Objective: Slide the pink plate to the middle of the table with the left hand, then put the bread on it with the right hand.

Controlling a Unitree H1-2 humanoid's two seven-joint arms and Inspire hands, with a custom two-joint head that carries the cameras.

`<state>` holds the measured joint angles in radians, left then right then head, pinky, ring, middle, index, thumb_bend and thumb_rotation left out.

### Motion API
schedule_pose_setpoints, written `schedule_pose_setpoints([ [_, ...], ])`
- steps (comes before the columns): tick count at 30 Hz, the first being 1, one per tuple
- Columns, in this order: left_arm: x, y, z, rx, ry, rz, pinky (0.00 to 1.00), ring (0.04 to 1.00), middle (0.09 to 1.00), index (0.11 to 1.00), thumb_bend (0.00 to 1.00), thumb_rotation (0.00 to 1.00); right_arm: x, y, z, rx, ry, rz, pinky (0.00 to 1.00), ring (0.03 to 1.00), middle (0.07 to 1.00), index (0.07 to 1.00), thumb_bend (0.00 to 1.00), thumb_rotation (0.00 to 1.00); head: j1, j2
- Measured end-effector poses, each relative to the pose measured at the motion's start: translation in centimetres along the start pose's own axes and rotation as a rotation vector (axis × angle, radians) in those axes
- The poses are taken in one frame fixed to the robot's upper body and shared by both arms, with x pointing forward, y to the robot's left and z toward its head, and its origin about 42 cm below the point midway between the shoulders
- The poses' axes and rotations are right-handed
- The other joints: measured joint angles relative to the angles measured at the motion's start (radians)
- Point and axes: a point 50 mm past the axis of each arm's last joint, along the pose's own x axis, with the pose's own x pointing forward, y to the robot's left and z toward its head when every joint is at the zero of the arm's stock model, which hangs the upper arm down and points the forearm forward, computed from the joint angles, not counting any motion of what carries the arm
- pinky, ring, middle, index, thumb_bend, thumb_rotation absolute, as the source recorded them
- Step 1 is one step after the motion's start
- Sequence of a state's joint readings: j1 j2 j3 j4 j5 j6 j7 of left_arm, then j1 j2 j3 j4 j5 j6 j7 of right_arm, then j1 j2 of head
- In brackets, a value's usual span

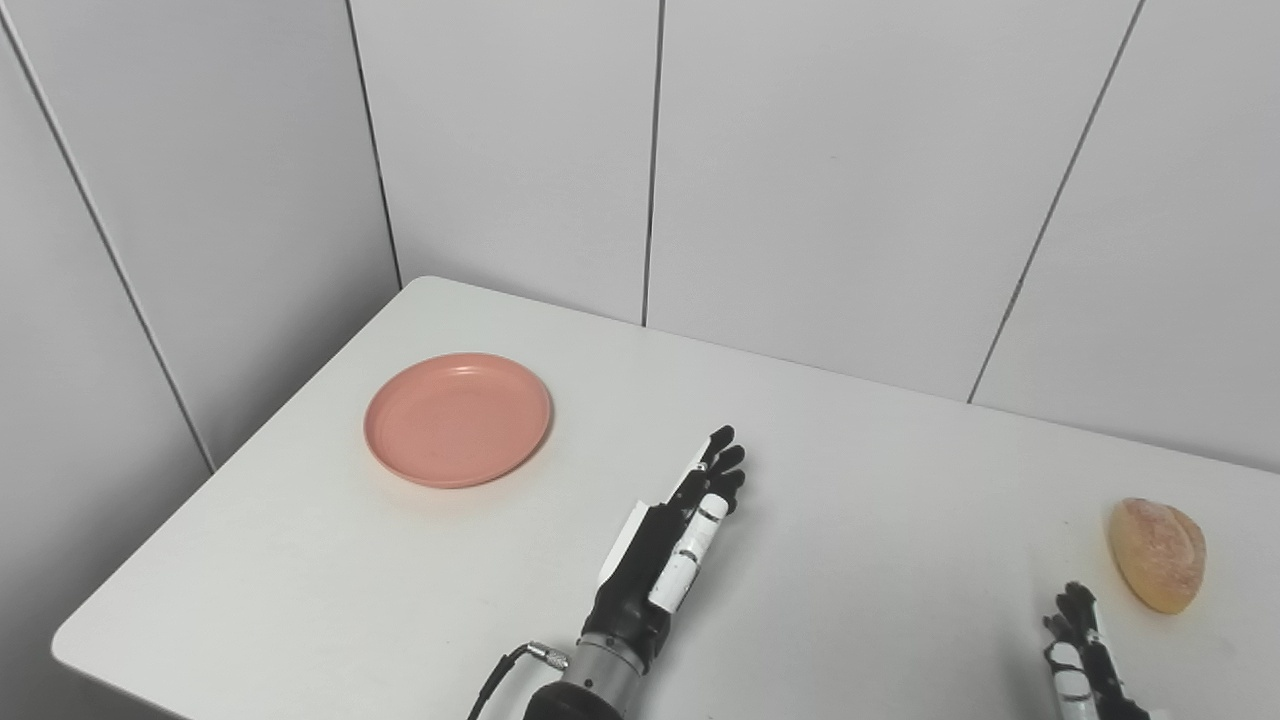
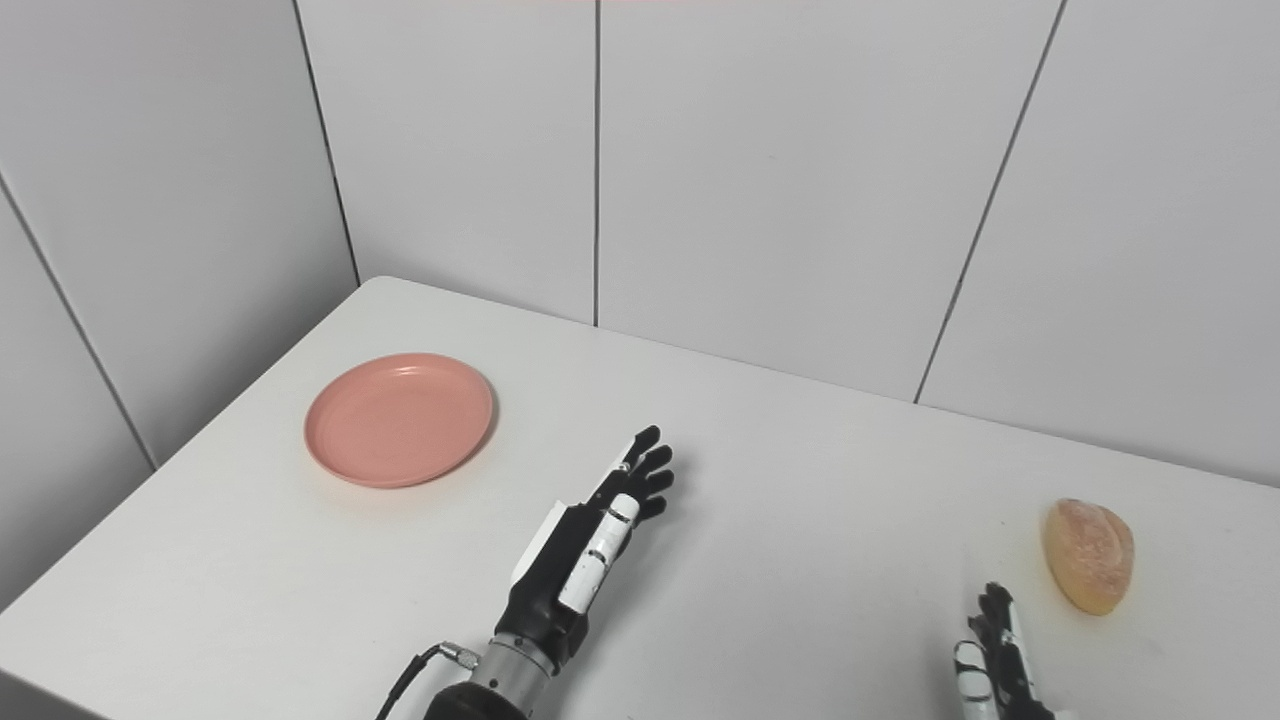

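Pink plate [image 1: 458,419] sits on the left part of the white tabletop [image 1: 850,520], toward the far left corner and well apart from both hands. It is round and shallow, with a low raised rim and a flat well; its surface is smooth and matte with a faint sheen along the far rim, a salmon-pink that looks like plastic. It lies flat and holds nothing.

Bread [image 1: 1157,555] lies at the right side of the tabletop, near the right edge of the view. It is an oval roll, golden brown at its lower end and paler and dusty on top, with a shallow crease running along its crust. It rests directly on the tabletop, far from the plate.

Near the middle of the tabletop, the left hand [image 1: 680,540] is stretched forward from a metal-collared wrist with a black cable at its base. Its shell is glossy black with white segments. Its fingers [image 1: 722,462] are held straight and close together, pointing up and to the right, holding nothing; the plate is off to its left, not touching.

At the bottom right, the right hand [image 1: 1082,660] is partly cut off by the frame edge. Its black fingers [image 1: 1075,605] point upward just below the bread without touching it, and they grip nothing visible.

Smooth grey wall panels [image 1: 830,160] with thin dark seams stand behind the tabletop.
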<state>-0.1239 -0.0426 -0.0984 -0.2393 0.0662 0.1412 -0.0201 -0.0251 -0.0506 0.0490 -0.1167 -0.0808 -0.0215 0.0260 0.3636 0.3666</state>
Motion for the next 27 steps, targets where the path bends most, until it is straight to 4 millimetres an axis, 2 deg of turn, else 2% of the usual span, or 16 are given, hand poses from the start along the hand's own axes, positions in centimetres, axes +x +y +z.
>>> schedule_pose_setpoints([
  [11,0.8,3.1,2.8,0.008,-0.072,0.048,0.96,0.946,0.965,0.949,0.46,1.00,0.2,0.0,0.1,0.007,-0.005,0.006,0.99,0.989,0.998,0.998,0.17,1.00,0.024,-0.012],
  [16,1.3,5.2,4.0,0.006,-0.110,0.079,0.97,0.955,0.969,0.955,0.48,1.00,0.2,0.0,0.1,0.016,-0.005,0.005,1.00,0.993,0.999,0.999,0.17,1.00,0.028,-0.015],
  [22,2.0,8.4,5.1,0.007,-0.139,0.122,0.93,0.934,0.944,0.920,0.46,0.99,0.2,-0.1,0.1,0.026,0.000,0.008,1.00,0.995,1.000,1.000,0.15,1.00,0.038,-0.018],
  [27,3.2,9.9,6.6,-0.012,-0.158,0.145,0.97,0.964,0.965,0.938,0.41,1.00,0.2,-0.1,0.1,0.031,0.000,0.015,1.00,0.998,1.000,1.000,0.15,1.00,0.041,-0.020],
])
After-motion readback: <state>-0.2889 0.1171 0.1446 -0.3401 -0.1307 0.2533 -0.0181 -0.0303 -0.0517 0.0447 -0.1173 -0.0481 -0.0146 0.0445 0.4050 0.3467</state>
